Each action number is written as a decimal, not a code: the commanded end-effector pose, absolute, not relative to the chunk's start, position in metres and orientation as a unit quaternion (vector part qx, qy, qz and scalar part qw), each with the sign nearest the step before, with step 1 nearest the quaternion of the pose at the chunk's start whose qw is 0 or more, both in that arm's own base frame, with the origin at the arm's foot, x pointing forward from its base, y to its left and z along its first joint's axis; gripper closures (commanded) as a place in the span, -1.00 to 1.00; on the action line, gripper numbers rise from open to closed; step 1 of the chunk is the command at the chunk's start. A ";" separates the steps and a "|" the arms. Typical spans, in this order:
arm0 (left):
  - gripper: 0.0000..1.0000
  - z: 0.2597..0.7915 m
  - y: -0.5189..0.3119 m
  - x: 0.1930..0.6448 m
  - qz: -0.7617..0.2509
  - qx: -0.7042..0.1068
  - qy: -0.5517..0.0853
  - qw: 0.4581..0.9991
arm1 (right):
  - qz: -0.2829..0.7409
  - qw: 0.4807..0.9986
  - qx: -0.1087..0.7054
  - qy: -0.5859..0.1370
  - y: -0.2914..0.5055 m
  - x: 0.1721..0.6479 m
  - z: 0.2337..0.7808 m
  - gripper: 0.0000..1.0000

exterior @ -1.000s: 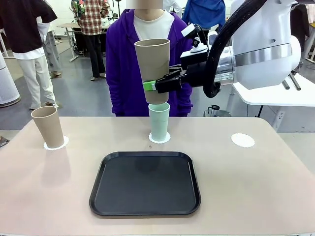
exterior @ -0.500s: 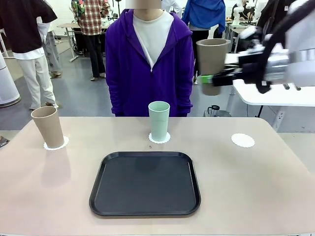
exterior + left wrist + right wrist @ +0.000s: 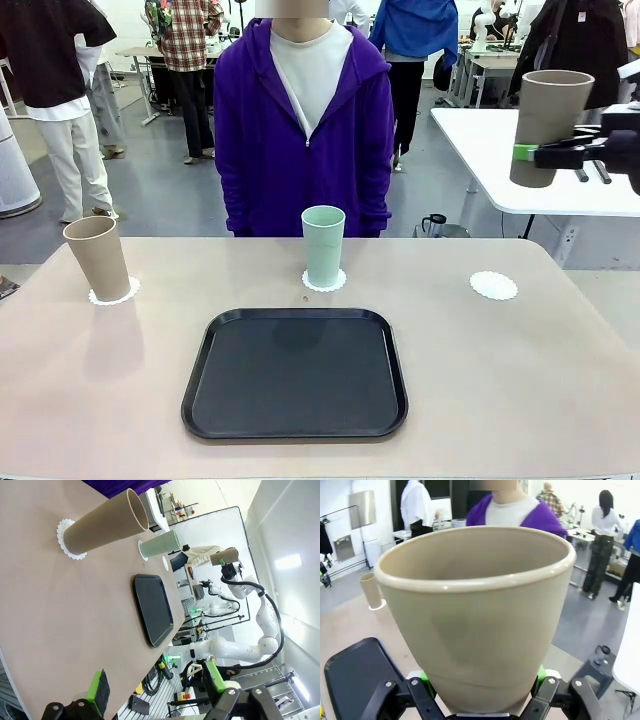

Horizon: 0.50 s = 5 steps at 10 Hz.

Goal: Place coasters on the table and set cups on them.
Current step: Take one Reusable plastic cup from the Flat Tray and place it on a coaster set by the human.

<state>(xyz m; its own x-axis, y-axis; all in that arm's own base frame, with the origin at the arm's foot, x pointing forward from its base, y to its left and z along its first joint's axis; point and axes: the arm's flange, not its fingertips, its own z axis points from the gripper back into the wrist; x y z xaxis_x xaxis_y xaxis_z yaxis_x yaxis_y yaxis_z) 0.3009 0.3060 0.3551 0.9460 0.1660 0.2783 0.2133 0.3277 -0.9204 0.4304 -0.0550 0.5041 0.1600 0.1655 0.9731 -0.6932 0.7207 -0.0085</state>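
A: Across the whole near field, the beige surface (image 3: pixel 520 400), rounded corners. What sits on it?

B: Biggest item is the black tray (image 3: pixel 295 372), centred, near side. At the far edge a person in a purple hoodie (image 3: pixel 303 110) stands, arms down, hands hidden behind the surface.

A: Cups?

B: Three. One beige cup (image 3: pixel 97 258) stands upright far left on a coaster (image 3: pixel 113 294). The mint cup (image 3: pixel 323 246) stands upright at far centre on its own coaster (image 3: pixel 324 282), just beyond the tray. The held beige cup (image 3: pixel 548 126) is up in the air at far right, well above the surface, roughly upright.

A: Held by?

B: The right tool (image 3: pixel 530 153). Green pads pinch the cup's lower body from both sides; right wrist view has the cup (image 3: pixel 477 615) seated between the fingers, rim facing the camera.

A: Third coaster?

B: Bare coaster (image 3: pixel 493 285), far right of the surface, below and a little left of the raised cup. Nothing on it.

A: Left tool?

B: Left tool (image 3: pixel 155 687) shows in its own wrist view, fingers spread wide with nothing between them, above the surface's left part. That view also catches the left beige cup (image 3: pixel 105 522), the mint cup (image 3: pixel 161 544) and the tray (image 3: pixel 152 609).
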 end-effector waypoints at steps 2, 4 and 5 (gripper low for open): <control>-1.00 0.357 0.307 0.299 -0.011 -0.580 -0.164 0.798 | 0.280 0.727 0.223 -0.587 -0.065 0.438 0.495 -0.62; -1.00 0.357 0.307 0.299 -0.011 -0.580 -0.164 0.798 | 0.276 0.731 0.239 -0.577 -0.062 0.448 0.493 -0.62; -1.00 0.357 0.307 0.299 -0.011 -0.580 -0.164 0.798 | 0.279 0.735 0.224 -0.576 -0.070 0.432 0.497 -0.62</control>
